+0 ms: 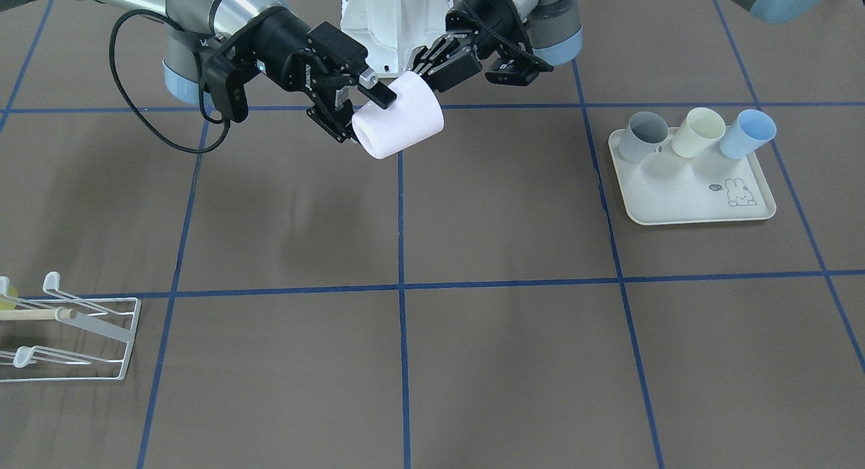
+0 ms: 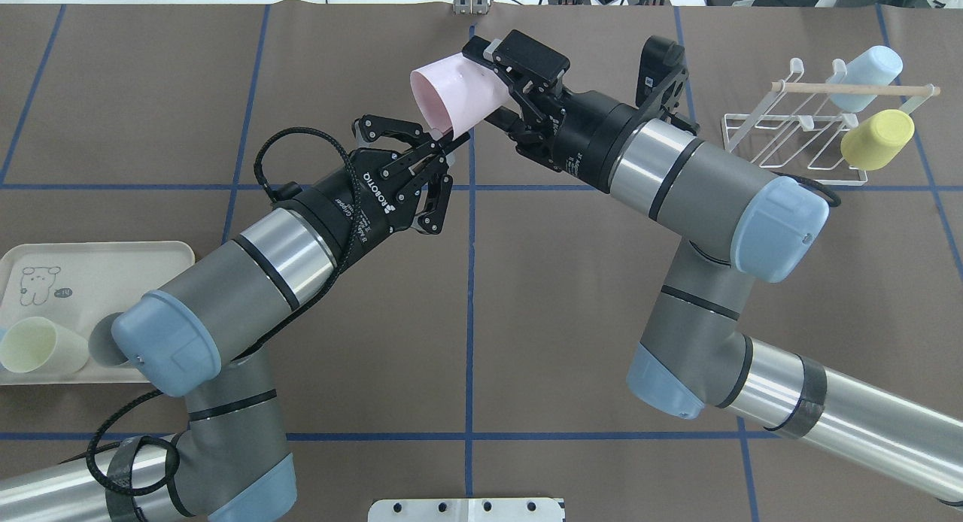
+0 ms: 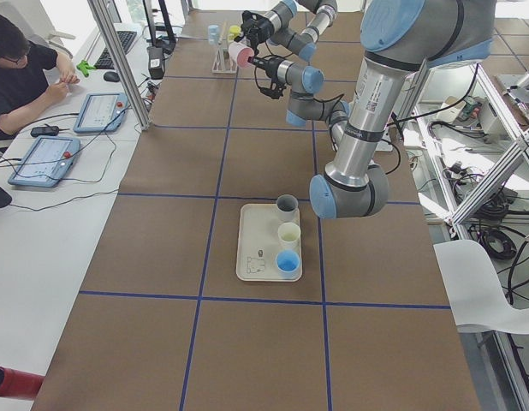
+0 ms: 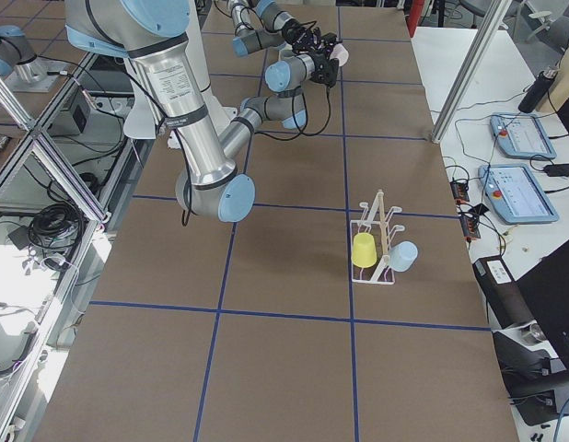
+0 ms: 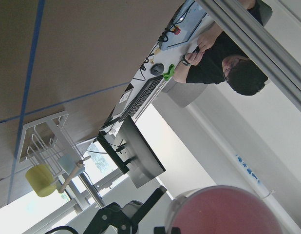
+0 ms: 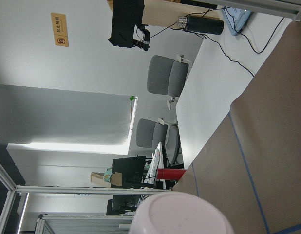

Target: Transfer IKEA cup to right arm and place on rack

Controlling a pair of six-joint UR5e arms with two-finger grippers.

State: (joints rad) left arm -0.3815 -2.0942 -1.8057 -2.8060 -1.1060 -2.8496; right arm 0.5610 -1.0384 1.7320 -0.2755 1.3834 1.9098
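The pale pink IKEA cup (image 1: 405,117) hangs on its side above the table's far middle. It also shows in the overhead view (image 2: 455,93). My right gripper (image 2: 485,89) is open around its body, one finger over the top (image 1: 380,96). The cup's open mouth faces my left gripper (image 2: 450,157), which is shut with its fingertips right at the rim. The left wrist view looks into the cup's mouth (image 5: 223,212). The right wrist view shows its closed end (image 6: 182,217). The white wire rack (image 2: 782,135) with a wooden dowel stands at the table's right end.
A yellow cup (image 2: 876,138) and a light blue cup (image 2: 865,67) hang on the rack. A cream tray (image 1: 696,209) with a rabbit drawing holds a grey (image 1: 642,134), a cream (image 1: 696,132) and a blue cup (image 1: 747,132) on my left side.
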